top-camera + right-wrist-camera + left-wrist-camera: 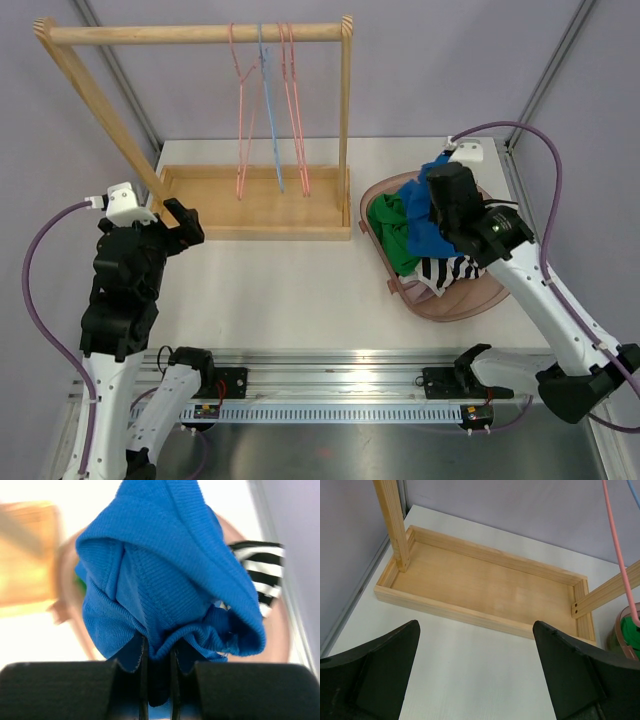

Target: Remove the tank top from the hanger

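Open table in front of the wooden rack — hangers dangling above its tray, heaped basket to the right

table: white | wooden rack base: rear left, flat on it | pink basket: right side

At the dusky-pink basket, the tank top is plain blue. Inside the basket are a green garment and a black-and-white striped garment. Away from the basket hang pink hangers and a blue hanger.

Black arms with white lower links, purple cables, broad matte-black fingers.
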